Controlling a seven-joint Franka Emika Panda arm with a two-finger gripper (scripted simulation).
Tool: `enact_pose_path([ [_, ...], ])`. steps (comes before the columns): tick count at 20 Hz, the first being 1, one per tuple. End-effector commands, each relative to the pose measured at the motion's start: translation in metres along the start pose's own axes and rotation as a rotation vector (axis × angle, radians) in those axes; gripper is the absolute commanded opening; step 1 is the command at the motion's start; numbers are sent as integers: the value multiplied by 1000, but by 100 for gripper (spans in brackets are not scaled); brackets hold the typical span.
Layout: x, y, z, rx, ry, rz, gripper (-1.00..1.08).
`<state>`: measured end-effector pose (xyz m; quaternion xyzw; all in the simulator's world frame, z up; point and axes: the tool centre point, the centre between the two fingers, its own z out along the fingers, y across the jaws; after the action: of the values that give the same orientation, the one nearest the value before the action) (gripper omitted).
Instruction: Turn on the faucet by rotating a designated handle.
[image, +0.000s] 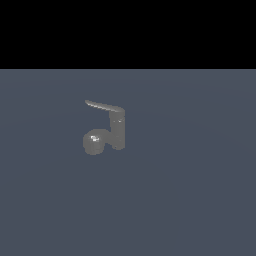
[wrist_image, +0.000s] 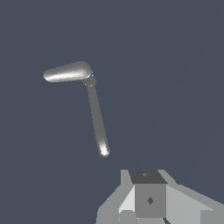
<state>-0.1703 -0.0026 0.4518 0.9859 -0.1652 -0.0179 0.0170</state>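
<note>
Plain grey-blue floor (image: 200, 200), black band beyond its far edge. Faucet (image: 117, 131) standing alone, nearer the far edge, toward the exterior view's left of centre. Handle (image: 103, 106) joined to post top, pointing to the exterior view's left, above the stubby spout (image: 93, 142). Arm absent from exterior view. Gripper (wrist_image: 148, 201) partly seen in wrist view, well apart from faucet; jaw spread impossible to tell, fingertips out of frame. From above, handle (wrist_image: 98, 122) and spout (wrist_image: 68, 72) forming a bent shape. Approach not yet finished. Best bet: descend beside the handle's tapered tip, push sideways there for leverage, stay clear of post.
</note>
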Motion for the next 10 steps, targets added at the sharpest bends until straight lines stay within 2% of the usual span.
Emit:
enact_pose_path([
  [1,13,-9,6,7,-1,58,-100],
  [10,58,-44,32,26,-6,266,-100],
])
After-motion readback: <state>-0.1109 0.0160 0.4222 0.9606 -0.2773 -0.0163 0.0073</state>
